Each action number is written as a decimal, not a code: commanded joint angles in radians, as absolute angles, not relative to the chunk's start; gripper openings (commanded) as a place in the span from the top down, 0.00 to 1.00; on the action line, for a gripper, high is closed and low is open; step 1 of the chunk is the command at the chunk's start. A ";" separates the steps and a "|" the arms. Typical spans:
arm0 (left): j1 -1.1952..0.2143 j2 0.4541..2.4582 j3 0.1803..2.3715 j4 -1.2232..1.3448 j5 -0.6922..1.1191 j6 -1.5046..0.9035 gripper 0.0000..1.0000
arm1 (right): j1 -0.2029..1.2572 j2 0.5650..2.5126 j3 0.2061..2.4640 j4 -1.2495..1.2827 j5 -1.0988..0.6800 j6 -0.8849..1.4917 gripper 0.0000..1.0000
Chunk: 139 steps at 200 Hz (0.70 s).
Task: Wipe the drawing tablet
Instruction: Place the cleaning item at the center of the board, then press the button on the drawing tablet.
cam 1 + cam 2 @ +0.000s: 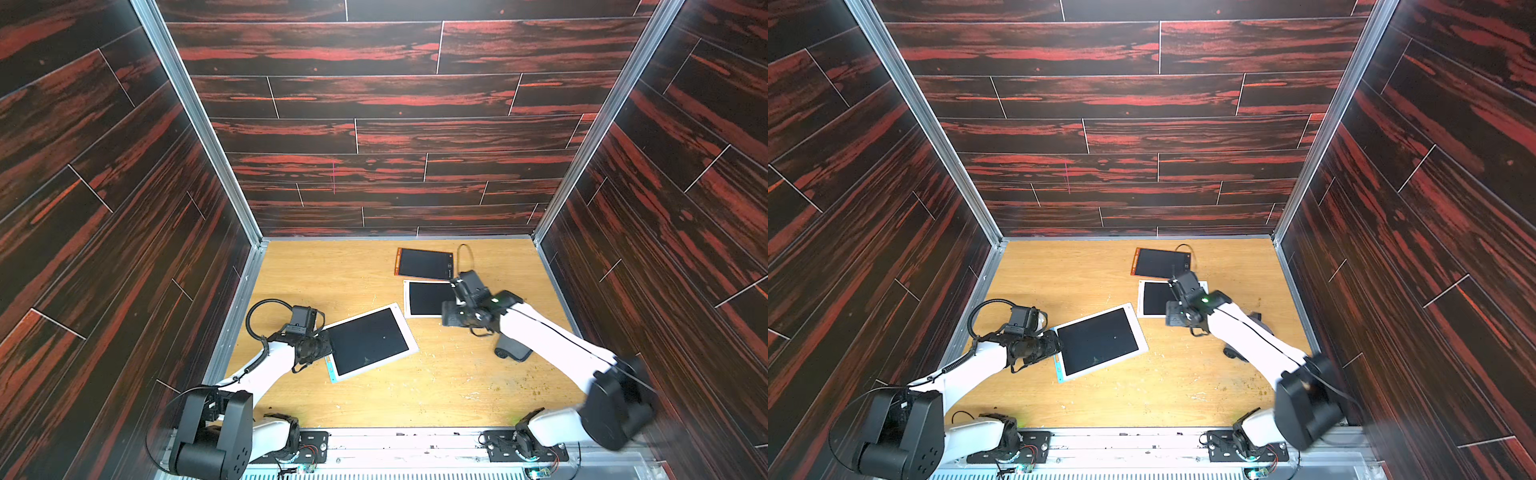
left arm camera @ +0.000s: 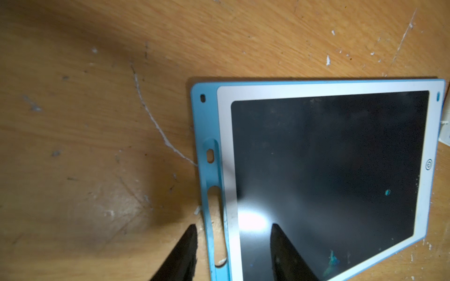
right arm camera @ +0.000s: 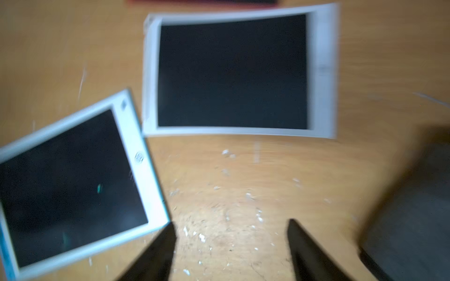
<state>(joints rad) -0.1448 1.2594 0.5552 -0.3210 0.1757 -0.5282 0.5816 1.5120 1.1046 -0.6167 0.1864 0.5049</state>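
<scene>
The drawing tablet (image 1: 370, 343) (image 1: 1096, 340) with a white bezel and blue rim lies flat and askew on the wooden table, left of centre. Its dark screen (image 2: 328, 170) carries a few small teal marks. My left gripper (image 1: 326, 338) (image 2: 233, 227) is open at the tablet's blue side edge, with one fingertip (image 2: 193, 231) over the bare table and the other over the screen. My right gripper (image 1: 449, 318) (image 3: 231, 222) hangs open over bare table, to the right of that tablet (image 3: 68, 182), with nothing between its fingers. The right wrist view is motion-blurred.
A white-framed tablet (image 1: 428, 297) (image 3: 231, 73) lies partly under the right arm, and an orange-framed tablet (image 1: 424, 264) lies behind it. A dark grey block (image 1: 513, 348) (image 3: 409, 214) stands on the table under the right forearm. Dark panelled walls enclose three sides.
</scene>
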 commanded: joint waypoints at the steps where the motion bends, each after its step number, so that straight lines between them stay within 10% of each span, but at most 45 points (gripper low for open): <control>1: -0.142 1.272 0.558 -0.328 0.185 -0.511 0.53 | 0.586 1.619 1.183 -0.577 -0.019 0.469 0.73; 18: -0.141 1.264 0.555 -0.328 0.183 -0.510 0.53 | 0.587 1.734 1.263 -0.606 -0.054 0.452 1.00; 139: -0.141 1.257 0.552 -0.324 0.193 -0.505 0.55 | 0.678 2.046 1.523 -0.714 -0.012 0.451 1.00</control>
